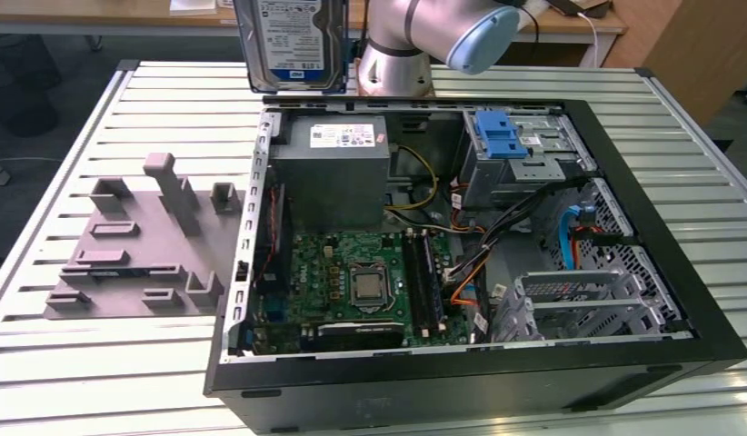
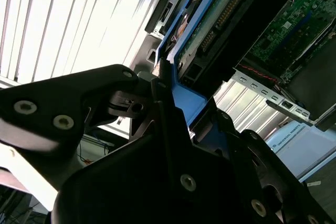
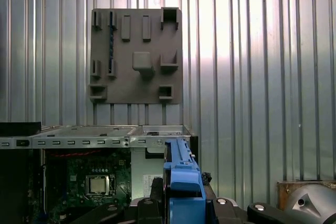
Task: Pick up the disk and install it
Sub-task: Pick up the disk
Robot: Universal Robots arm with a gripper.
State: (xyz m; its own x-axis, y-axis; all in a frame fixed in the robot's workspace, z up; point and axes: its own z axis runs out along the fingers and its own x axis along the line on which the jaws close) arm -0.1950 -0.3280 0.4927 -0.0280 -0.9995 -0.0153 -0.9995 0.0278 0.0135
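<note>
One disk [image 1: 296,41] hangs upright in the air, gripped by its blue carrier [image 2: 184,98]. The black fingers [image 2: 163,103] of the arm [image 1: 410,36] are clamped on that carrier from both sides.

Below and ahead of the fingers, an open computer case [image 1: 664,300] lies on the slatted tabletop [image 1: 144,363]. Inside it are a green motherboard [image 1: 349,282], a grey power supply [image 1: 331,173] and a metal drive cage [image 1: 519,150] with a blue latch. Orange, yellow and black cables [image 1: 464,272] cross the space between board and cage.

Well off to one side of the fingers, a grey fixture plate [image 1: 137,245] rests on the slats, apart from the case.

A white-and-blue label covers the disk's face, and a white sticker sits on the power supply. The print on the sticker cannot be made out.
</note>
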